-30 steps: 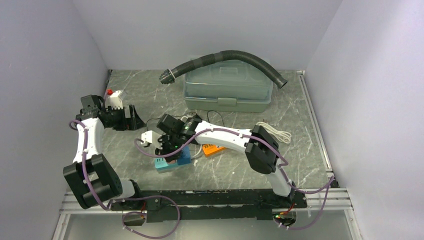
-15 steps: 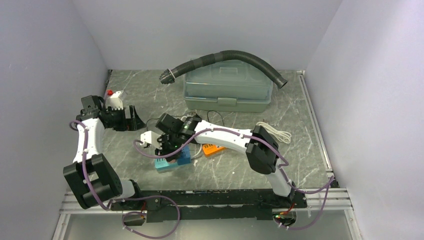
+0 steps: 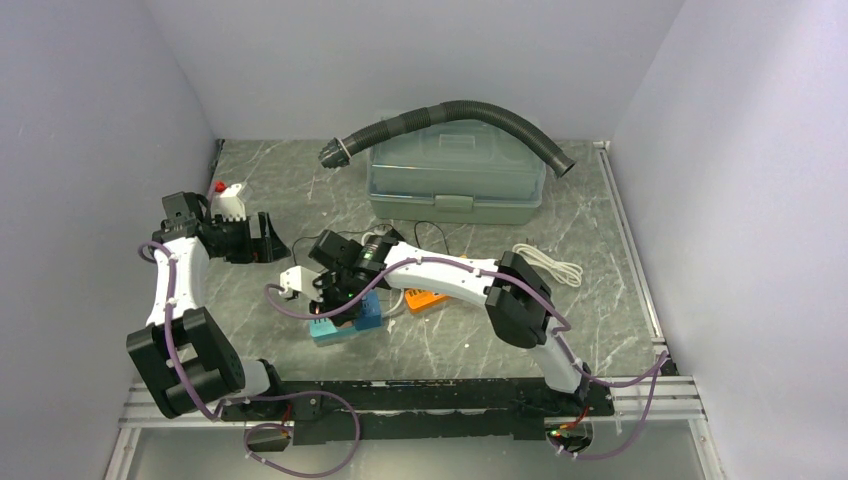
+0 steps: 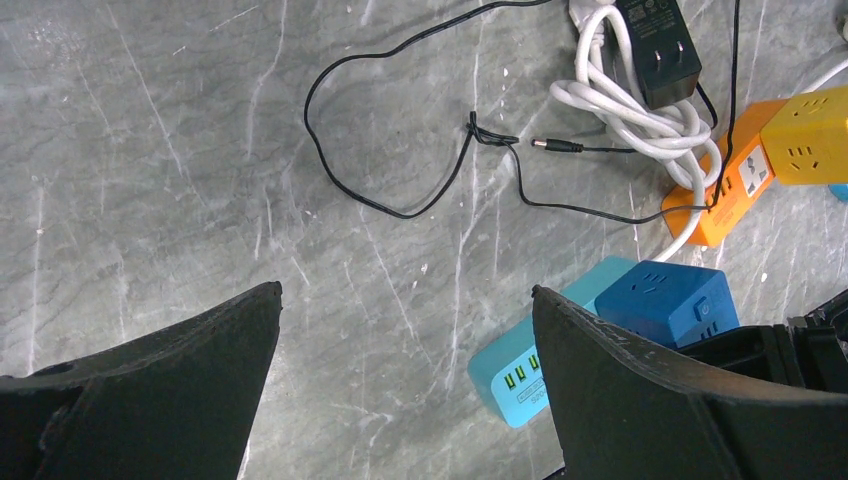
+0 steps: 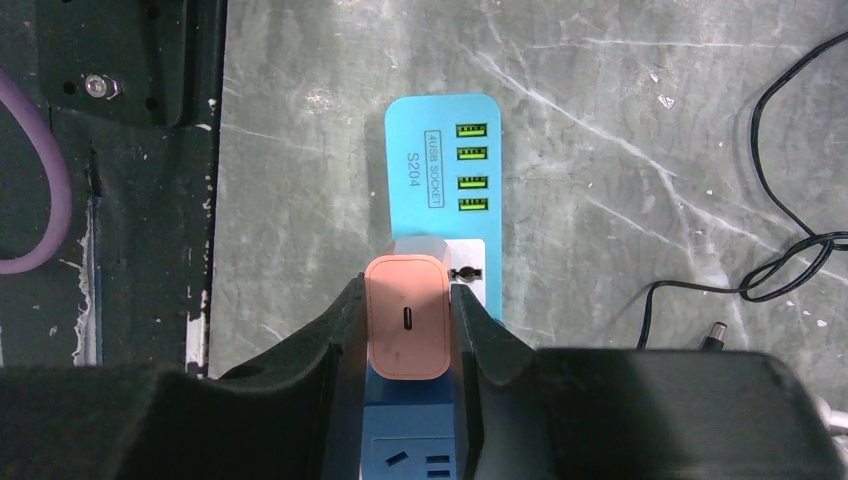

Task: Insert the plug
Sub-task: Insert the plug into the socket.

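Right, the pink plug (image 5: 406,330) is sitting squarely between the fingers of the right gripper (image 5: 405,300), which is clamping it from both sides, its flat end with the small slot facing the wrist camera. It is hanging directly over the white socket section of the light blue power strip (image 5: 443,190), just past the row of four green ports; whether the prongs are touching the socket, I cannot tell from here. A darker blue cube socket (image 5: 410,455) is showing just below the plug in the right wrist view, resting on the same strip. From above, the right arm is reaching across to the left of centre, the gripper pointing down at the strip near the front of the marble table (image 3: 600,300). Moving outward, an orange power strip (image 3: 425,298) is lying just beside the blue one, with a yellow cube (image 4: 810,135) on it, a bundled white cable (image 4: 620,110) and a black adapter (image 4: 655,45) next to it, and a thin black cord (image 4: 400,150) looping across the table. Over on the left, the left gripper (image 4: 405,295) is standing wide apart and gripping nothing. At the back, a grey-green storage box (image 3: 455,180) is carrying a black ribbed hose (image 3: 450,112) draped over its lid.
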Action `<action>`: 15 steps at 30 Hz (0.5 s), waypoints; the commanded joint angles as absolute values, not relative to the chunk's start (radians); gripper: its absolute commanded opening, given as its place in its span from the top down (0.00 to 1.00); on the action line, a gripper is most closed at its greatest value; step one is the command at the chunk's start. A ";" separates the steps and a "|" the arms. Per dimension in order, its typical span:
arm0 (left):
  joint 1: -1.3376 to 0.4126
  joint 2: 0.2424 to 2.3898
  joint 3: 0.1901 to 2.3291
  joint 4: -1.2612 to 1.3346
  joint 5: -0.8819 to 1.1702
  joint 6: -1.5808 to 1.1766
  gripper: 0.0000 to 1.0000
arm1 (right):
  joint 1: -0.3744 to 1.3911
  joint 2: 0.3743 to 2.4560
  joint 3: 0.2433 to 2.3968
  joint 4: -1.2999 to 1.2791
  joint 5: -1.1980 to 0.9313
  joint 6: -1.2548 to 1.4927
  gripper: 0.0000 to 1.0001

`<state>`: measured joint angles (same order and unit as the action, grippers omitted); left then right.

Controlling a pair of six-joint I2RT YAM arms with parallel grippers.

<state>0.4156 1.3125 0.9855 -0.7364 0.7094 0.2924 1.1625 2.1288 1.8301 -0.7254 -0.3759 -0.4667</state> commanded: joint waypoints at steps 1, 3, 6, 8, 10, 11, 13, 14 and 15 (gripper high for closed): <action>0.420 1.286 0.983 -0.709 0.716 0.288 0.00 | 1.169 2.129 1.862 -0.725 -0.375 -0.479 1.00; 0.419 1.286 0.983 -0.709 0.715 0.289 0.00 | 1.170 2.127 1.855 -0.719 -0.369 -0.478 1.00; 0.420 1.288 0.985 -0.709 0.714 0.290 0.00 | 1.169 2.116 1.838 -0.700 -0.368 -0.480 1.00; 0.420 1.289 0.985 -0.709 0.715 0.288 0.00 | 1.169 2.114 1.831 -0.692 -0.369 -0.478 1.00; 0.420 1.287 0.984 -0.707 0.717 0.287 0.00 | 1.169 2.115 1.820 -0.683 -0.370 -0.478 1.00; 0.420 1.286 0.983 -0.707 0.715 0.287 0.00 | 1.170 2.114 1.813 -0.678 -0.371 -0.478 1.00; 0.421 1.286 0.983 -0.707 0.714 0.288 0.00 | 1.170 2.114 1.800 -0.671 -0.373 -0.481 1.00; 0.421 1.286 0.983 -0.707 0.712 0.288 0.00 | 1.170 2.112 1.793 -0.667 -0.373 -0.483 1.00; 0.422 1.287 0.985 -0.708 0.711 0.288 0.00 | 1.170 2.111 1.788 -0.663 -0.372 -0.487 1.00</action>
<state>0.4156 1.3125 0.9855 -0.7364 0.7094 0.2924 1.1641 2.1288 1.8091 -0.7040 -0.3737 -0.4686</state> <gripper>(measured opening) 0.996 0.311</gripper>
